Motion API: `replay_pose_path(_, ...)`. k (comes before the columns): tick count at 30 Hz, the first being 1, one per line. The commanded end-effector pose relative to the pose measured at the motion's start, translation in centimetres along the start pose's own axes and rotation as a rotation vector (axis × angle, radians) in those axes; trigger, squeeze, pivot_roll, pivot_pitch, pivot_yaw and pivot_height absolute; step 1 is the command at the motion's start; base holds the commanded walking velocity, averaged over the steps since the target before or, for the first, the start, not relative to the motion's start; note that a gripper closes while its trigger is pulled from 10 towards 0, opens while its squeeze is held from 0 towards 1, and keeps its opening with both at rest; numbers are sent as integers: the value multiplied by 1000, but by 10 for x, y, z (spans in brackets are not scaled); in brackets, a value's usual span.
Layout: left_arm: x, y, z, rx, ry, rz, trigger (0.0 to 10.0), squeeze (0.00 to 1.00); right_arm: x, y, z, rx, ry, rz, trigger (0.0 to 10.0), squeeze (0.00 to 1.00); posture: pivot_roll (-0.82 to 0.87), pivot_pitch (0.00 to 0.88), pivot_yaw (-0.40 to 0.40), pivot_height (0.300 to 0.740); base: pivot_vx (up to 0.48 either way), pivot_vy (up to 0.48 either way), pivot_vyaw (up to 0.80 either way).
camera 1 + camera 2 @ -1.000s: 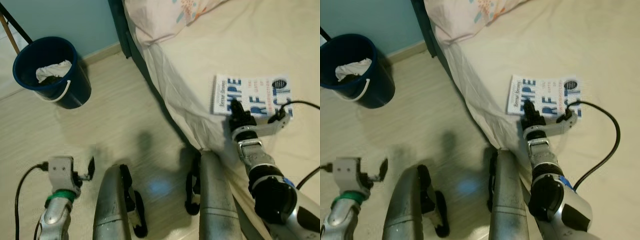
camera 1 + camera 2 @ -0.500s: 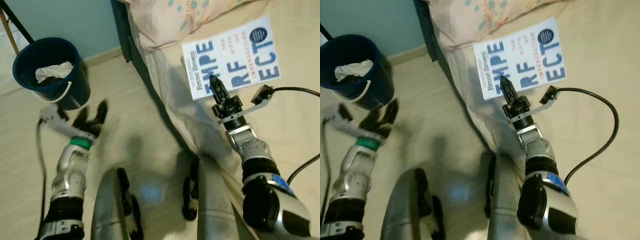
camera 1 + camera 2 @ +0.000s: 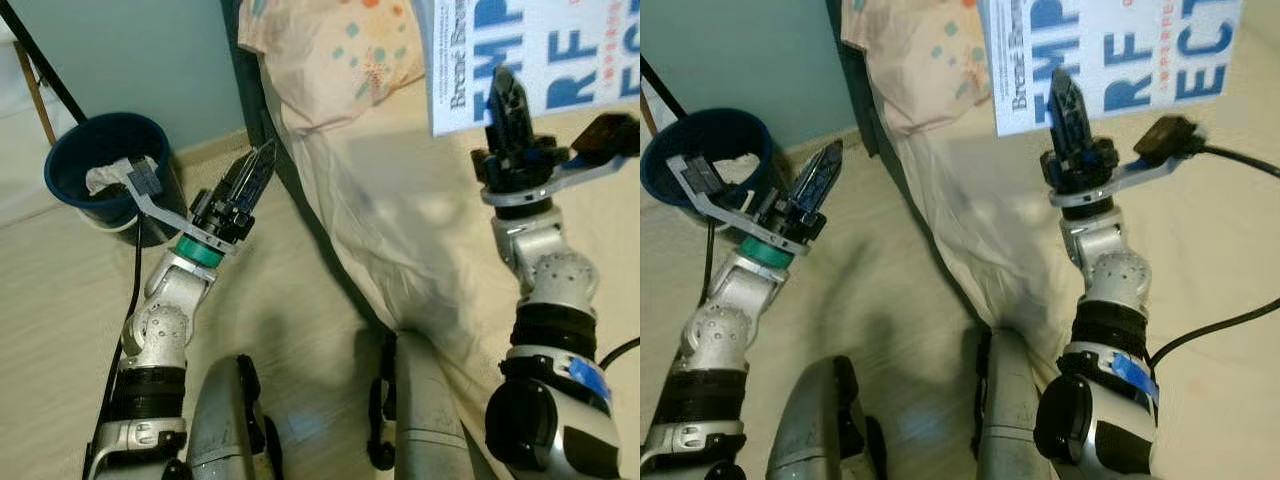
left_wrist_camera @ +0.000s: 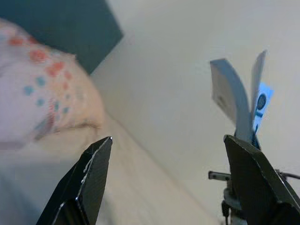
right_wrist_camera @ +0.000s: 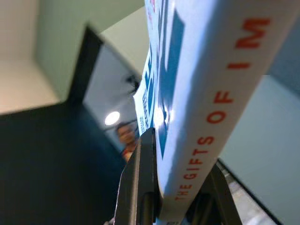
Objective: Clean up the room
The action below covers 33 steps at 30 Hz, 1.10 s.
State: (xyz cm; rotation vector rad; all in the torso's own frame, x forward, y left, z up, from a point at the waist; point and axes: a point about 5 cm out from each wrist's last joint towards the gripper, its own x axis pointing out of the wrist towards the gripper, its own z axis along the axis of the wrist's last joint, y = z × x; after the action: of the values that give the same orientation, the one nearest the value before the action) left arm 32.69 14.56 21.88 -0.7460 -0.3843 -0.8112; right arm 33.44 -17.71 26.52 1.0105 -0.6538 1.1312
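Jaws of the right gripper (image 3: 508, 95) are closed tight on the lower edge of a white book (image 3: 530, 55) with large blue lettering, which is held upright above the bed (image 3: 1200, 250), clear of the sheet. In the right wrist view the book's spine (image 5: 206, 108) is seen pinched between the two black fingers (image 5: 138, 183), its red title letters running along it. The grip is taken low and near the spine, probably so that the stiffest part bears the weight; in the left wrist view the pages are seen fanning apart above the hold, so the covers are judged free to flop if the arm swings quickly.

The left gripper (image 3: 252, 172) is raised over the floor (image 3: 60, 300) just beside the bed's edge, its jaws parted with nothing between them and pointed across toward the book. It is judged to be brought up either for balance or to support the book; which cannot be told.

Beyond the grippers, a pillow (image 3: 330, 50) with coloured dots lies at the head of the bed, beside the lifted book. A dark blue bucket (image 3: 75, 160) holding crumpled white paper stands on the floor against the wall, near the left arm. The book is judged lifted for tidying, its destination not yet evident.
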Motion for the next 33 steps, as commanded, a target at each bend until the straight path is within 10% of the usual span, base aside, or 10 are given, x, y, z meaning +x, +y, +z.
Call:
replay_pose_path(1,12,-12,19,95,24,-96,10000,1000,7,12,-11,18,69,66,0,0,-87,79,71,565,0,0,0)
replay_pose_path(13,30,-48,80,295,28,-344,10000,1000,13,21,-49,94,191,66,0,0,-80,68,66,565,0,0,0)
replay_pose_path(14,29,-48,78,302,58,-348,10000,922,14,22,-50,101,191,72,0,0,-75,67,68,565,0,0,0)
replay_pose_path(15,28,-47,73,327,100,-348,10000,94,17,23,-51,104,190,82,0,0,-75,67,68,565,0,0,0)
replay_pose_path(25,21,-44,50,299,216,-355,10000,0,26,31,-56,111,190,111,0,0,-77,75,70,565,0,0,0)
replay_pose_path(30,20,-35,38,441,272,-289,10000,0,26,32,-56,105,177,97,0,0,-78,76,76,565,0,0,0)
replay_pose_path(33,19,-41,35,291,258,-337,10000,0,25,34,-59,117,191,109,0,0,-78,81,82,565,0,0,0)
